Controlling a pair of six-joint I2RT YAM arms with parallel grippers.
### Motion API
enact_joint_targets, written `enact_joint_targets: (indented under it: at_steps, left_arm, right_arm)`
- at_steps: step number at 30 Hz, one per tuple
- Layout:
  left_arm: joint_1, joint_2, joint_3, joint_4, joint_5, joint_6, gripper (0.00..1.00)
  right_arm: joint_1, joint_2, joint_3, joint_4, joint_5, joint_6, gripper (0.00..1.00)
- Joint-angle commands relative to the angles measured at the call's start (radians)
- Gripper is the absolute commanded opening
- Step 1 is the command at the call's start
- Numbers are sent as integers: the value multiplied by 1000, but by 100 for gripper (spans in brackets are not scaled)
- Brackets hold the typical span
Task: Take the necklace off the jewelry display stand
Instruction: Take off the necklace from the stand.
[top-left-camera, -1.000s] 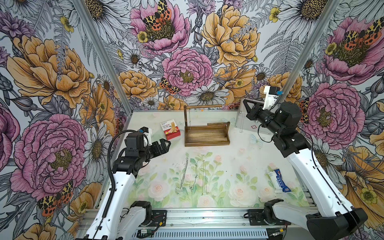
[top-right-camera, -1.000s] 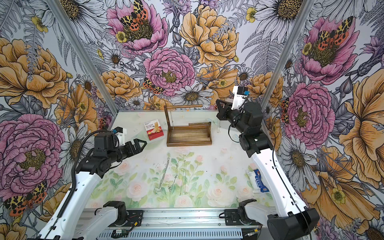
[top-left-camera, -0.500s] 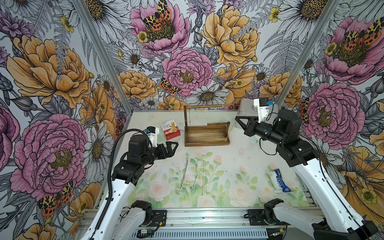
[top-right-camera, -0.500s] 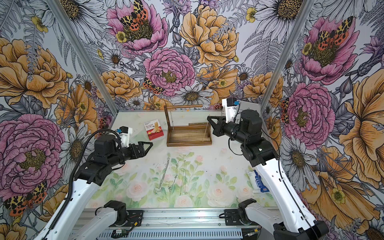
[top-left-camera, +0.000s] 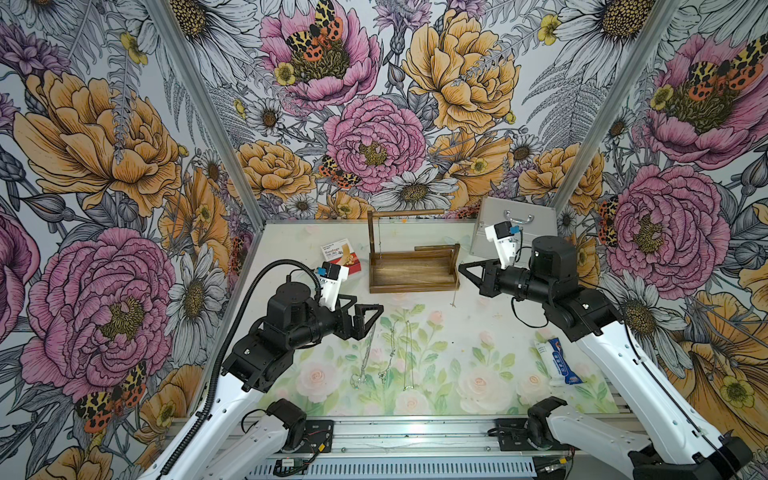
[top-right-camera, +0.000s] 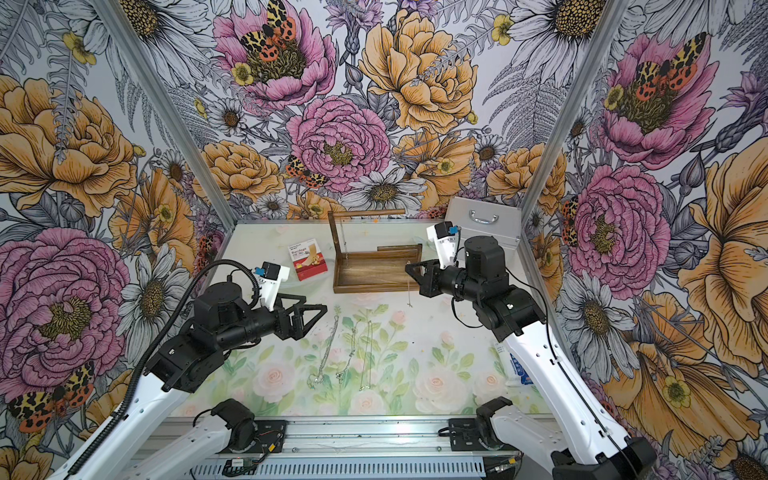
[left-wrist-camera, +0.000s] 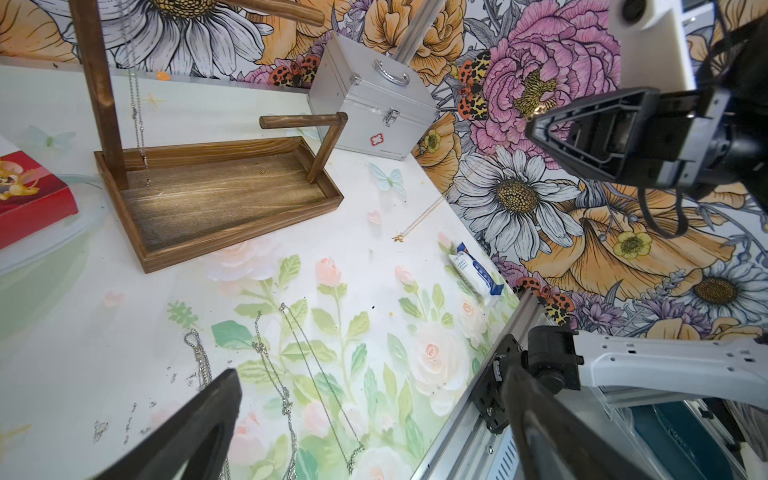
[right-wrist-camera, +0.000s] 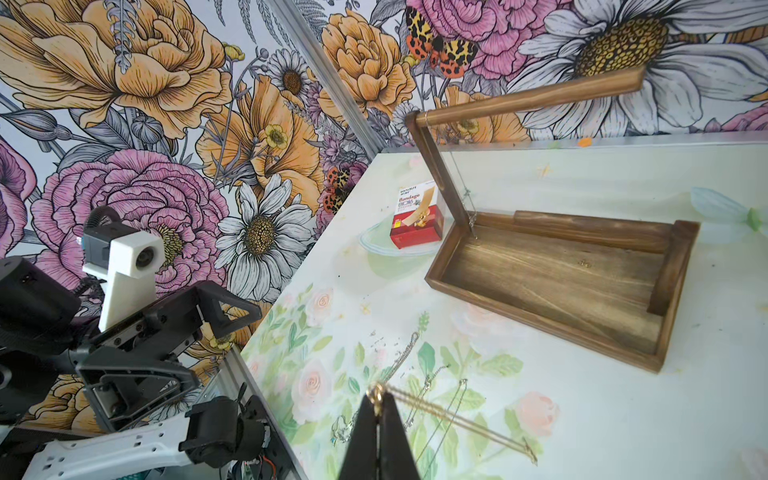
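Note:
The dark wooden jewelry display stand (top-left-camera: 411, 272) (top-right-camera: 374, 276) stands at the back middle of the table. A silver chain (top-left-camera: 379, 243) (left-wrist-camera: 138, 108) (right-wrist-camera: 462, 189) hangs from its top rod beside the post. My right gripper (top-left-camera: 461, 266) (top-right-camera: 409, 269) (right-wrist-camera: 378, 399) is shut on a gold necklace (right-wrist-camera: 457, 419) (left-wrist-camera: 419, 220) just off the tray's right end. The necklace dangles clear of the stand, its pendant (top-left-camera: 453, 305) near the table. My left gripper (top-left-camera: 368, 309) (top-right-camera: 311, 306) (left-wrist-camera: 370, 399) hovers open and holds nothing, in front of the stand to the left.
Three silver chains (top-left-camera: 390, 353) (top-right-camera: 349, 353) lie side by side on the mat below the left gripper. A red bandage box (top-left-camera: 341, 257) sits left of the stand, a silver metal case (top-left-camera: 513, 226) at the back right, and a blue-white packet (top-left-camera: 559, 361) at the right edge.
My right gripper has come away from the case, moving left and forward with the gold necklace. My left gripper, still open, has moved right towards the middle.

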Motion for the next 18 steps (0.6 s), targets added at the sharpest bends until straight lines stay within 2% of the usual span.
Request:
enact_joint_targets:
  at_steps: [1,7,10,14,18]
  left_arm:
    - [-86,-7,-9,31,-90,40,99]
    - [-359,74,17,79,-308,34,99]
    - [-459,133,7,161,-374,40,99]
    - [-495,202,-47,321,-368,48,99]
    - [-498,197,-215,646,-298,51,99]
  right_arm:
    - [20,-17,-32,-9,-18,-9,0]
    - [52,-7,-74,-9,-8,-14,0]
    - [66,2,-90,-9,-4,-17,0]
    - [79,1,-103,-9,0,-22,0]
    - [90,-2,-121,-8,5,-22,0]
